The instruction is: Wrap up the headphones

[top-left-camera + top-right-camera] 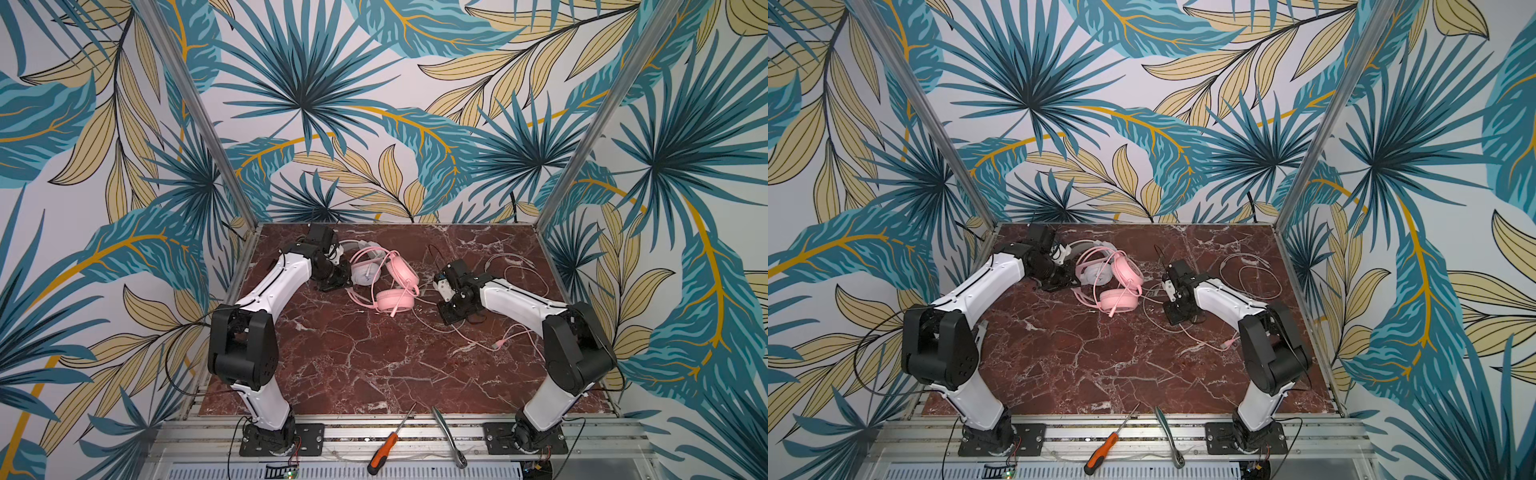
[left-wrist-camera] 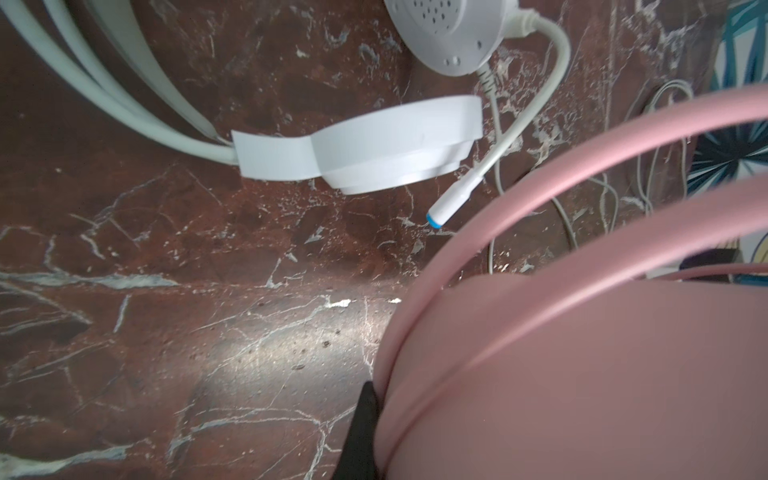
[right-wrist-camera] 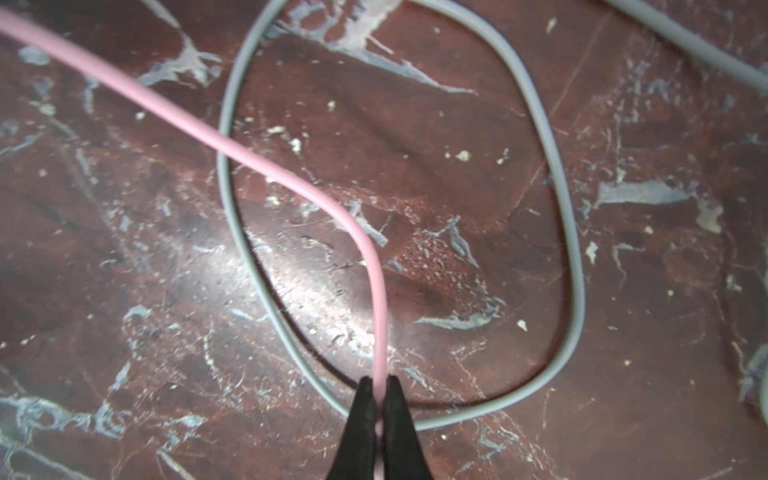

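two grips are set: the left gripper clamps the pink headset, beside the white headset on the far marble table. the right gripper pinches the pink cable. pulling may snag the grey cable loop beneath and tangle both.

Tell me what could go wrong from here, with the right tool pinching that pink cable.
The right tool is shut on the pink cable just where the pale cable loop passes beneath; pulling may drag that loop along and tangle them. The pink headset lies against the white headset, so a hard tug could shift both.
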Robot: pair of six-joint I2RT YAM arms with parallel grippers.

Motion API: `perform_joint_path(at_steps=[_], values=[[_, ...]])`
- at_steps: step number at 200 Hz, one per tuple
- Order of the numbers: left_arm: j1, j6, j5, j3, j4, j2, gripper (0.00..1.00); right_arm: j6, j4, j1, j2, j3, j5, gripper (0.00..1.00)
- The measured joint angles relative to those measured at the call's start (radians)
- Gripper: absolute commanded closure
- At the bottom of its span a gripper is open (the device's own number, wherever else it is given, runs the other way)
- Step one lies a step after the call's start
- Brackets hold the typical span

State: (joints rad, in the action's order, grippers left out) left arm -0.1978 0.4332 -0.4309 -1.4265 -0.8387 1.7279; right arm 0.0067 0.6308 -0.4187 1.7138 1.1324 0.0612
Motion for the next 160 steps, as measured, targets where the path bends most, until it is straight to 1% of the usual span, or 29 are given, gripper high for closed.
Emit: perform_joint_path(at_steps=[64, 107, 160], values=[[0.010, 0.109, -0.116, 0.034, 0.121, 0.000, 1.00, 0.001, -0.048, -0.037, -0.035, -0.054, 0.049, 1.00], [0.030, 0.168, -0.125, 0.035, 0.166, 0.000, 1.00, 0.000, -0.098, -0.074, -0.075, -0.098, 0.052, 1.00], [0.046, 0.255, -0.095, 0.035, 0.197, 0.000, 1.00, -0.026, -0.177, -0.123, -0.137, -0.155, 0.058, 1.00]])
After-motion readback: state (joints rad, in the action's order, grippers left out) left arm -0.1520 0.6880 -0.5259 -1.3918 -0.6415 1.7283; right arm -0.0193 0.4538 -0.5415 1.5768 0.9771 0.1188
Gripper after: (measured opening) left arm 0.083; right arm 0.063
